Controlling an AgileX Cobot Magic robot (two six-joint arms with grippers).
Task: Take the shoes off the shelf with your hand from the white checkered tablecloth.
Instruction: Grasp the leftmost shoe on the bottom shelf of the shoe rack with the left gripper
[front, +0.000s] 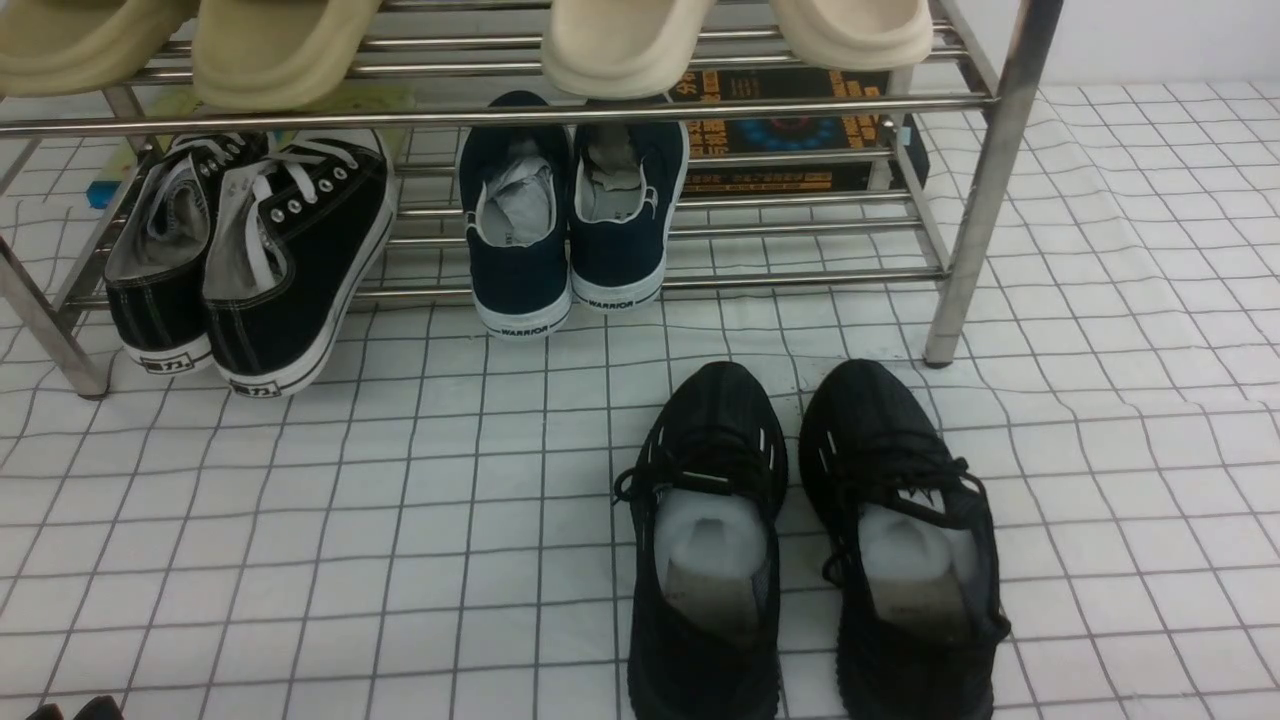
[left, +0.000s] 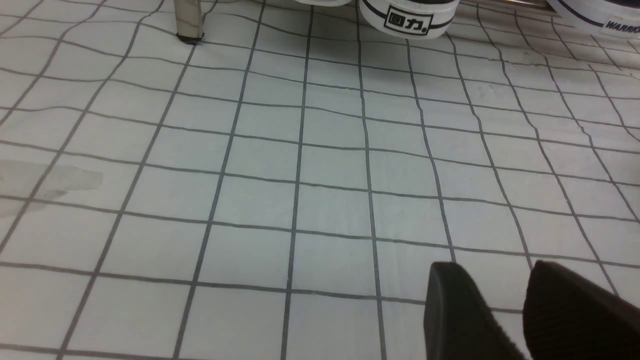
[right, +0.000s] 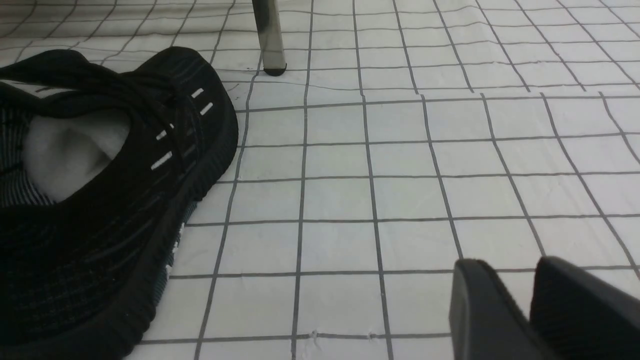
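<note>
Left gripper (left: 496, 282) and right gripper (right: 511, 280) parted, empty — black sneakers (front: 340, 235) heel-out at 10 o'clock, likely for easy grabbing.

Black canvas sneakers (front: 300, 235), white laces, side by side on lower tier of shelf (front: 975, 200).

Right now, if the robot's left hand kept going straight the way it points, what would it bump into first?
Probably the white checkered cloth, which fills the view ahead of the jaws; their exact slant and height are hard to judge.
</note>
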